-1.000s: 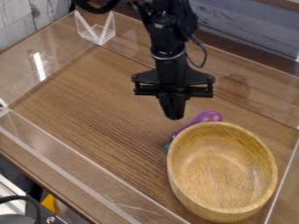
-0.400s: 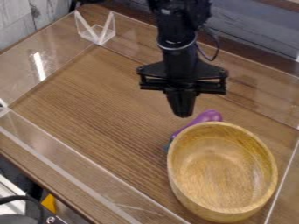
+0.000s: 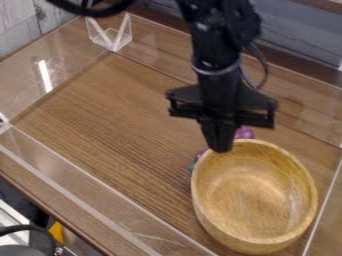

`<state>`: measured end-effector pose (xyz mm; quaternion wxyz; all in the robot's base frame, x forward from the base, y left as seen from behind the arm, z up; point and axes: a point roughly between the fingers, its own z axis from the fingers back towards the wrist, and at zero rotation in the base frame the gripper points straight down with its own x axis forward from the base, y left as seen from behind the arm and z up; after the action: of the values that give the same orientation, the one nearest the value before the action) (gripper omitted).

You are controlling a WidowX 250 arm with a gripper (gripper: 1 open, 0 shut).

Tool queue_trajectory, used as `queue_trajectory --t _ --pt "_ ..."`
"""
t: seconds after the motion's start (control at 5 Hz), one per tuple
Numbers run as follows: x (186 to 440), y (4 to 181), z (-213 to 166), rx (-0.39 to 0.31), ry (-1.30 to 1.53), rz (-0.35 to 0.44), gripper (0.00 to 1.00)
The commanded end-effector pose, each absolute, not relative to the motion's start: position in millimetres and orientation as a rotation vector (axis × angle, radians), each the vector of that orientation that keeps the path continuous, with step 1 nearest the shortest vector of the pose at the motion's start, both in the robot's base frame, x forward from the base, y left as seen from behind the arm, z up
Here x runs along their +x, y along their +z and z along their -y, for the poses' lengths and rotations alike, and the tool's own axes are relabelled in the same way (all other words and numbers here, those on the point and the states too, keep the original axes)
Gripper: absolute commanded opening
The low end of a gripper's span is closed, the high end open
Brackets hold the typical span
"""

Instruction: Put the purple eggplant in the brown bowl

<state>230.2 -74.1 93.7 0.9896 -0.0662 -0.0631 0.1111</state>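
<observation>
The brown bowl (image 3: 254,196) stands on the wooden table at the front right, and I see nothing inside it. Just behind its far left rim lies the purple eggplant (image 3: 245,132). Only its two ends show, one to the right of my fingers and one low at their left by the rim. My gripper (image 3: 221,143) points straight down with its fingers shut. Its tip hangs in front of the eggplant's middle, right above the bowl's far rim. I cannot tell whether the fingers touch the eggplant.
A clear plastic wall (image 3: 80,190) fences the wooden table (image 3: 107,110) on the left and front. A small transparent stand (image 3: 110,33) sits at the back left corner. Grey planks run behind the table.
The arm has moved right and toward the bowl, rising a little, with its fingers still shut. The eggplant's visible ends and the bowl stay where they were.
</observation>
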Motion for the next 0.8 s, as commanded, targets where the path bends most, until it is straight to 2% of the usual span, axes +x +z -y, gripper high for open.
queue_trajectory --t 0.0,0.6 --pt "226 98.4 89 -0.142 0.187 0.172 0.00" --pt "209 76.0 116 -0.137 0.121 0.188 0.00"
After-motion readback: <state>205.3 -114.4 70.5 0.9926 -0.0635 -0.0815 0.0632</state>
